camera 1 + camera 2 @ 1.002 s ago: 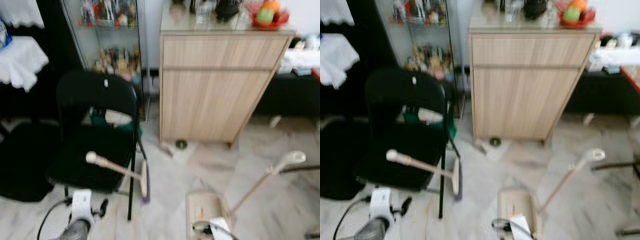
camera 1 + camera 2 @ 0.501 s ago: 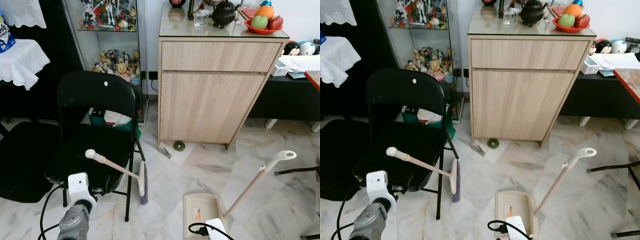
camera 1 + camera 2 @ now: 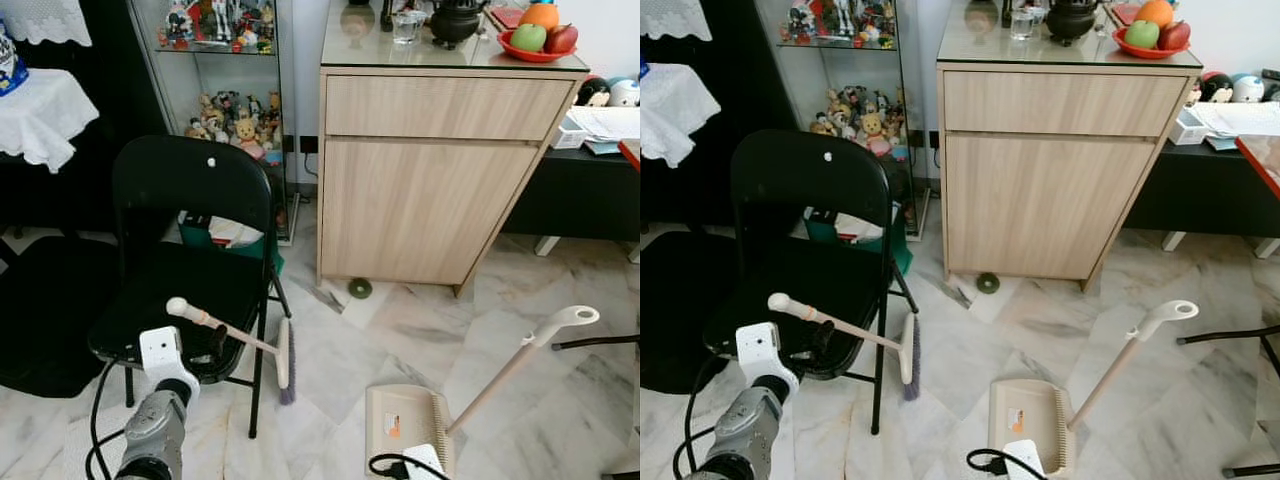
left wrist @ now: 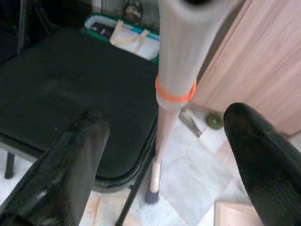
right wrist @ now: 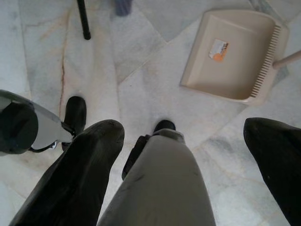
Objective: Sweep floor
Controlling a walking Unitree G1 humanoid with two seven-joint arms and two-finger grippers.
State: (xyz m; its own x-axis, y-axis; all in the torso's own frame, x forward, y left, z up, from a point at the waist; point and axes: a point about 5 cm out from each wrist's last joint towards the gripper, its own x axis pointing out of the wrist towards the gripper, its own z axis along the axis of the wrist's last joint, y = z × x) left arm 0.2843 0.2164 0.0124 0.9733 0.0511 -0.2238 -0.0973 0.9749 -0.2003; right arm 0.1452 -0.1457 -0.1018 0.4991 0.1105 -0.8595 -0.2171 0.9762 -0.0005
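A broom (image 3: 243, 341) with a beige handle leans on the seat of a black folding chair (image 3: 190, 195); its purple-bristled head (image 3: 285, 362) rests on the marble floor. My left gripper (image 4: 169, 129) is open beside the chair seat, and the handle with its orange band (image 4: 175, 96) runs between the fingers without touching them. A beige dustpan (image 3: 405, 428) lies on the floor to the right, its long handle (image 3: 522, 358) slanting up. My right gripper (image 5: 184, 128) hangs open above the floor near the dustpan (image 5: 233, 56).
A wooden cabinet (image 3: 430, 185) stands behind, with a small green round thing (image 3: 359, 288) and a scrap (image 3: 328, 298) on the floor at its foot. A glass case of figurines (image 3: 225, 110) is behind the chair. A dark cushion (image 3: 40, 320) lies left; a black leg (image 3: 595, 342) juts in right.
The blurred view has steadied. My left arm has risen and come forward, bringing its fingers up around the broom handle. Broom and dustpan lie as before.
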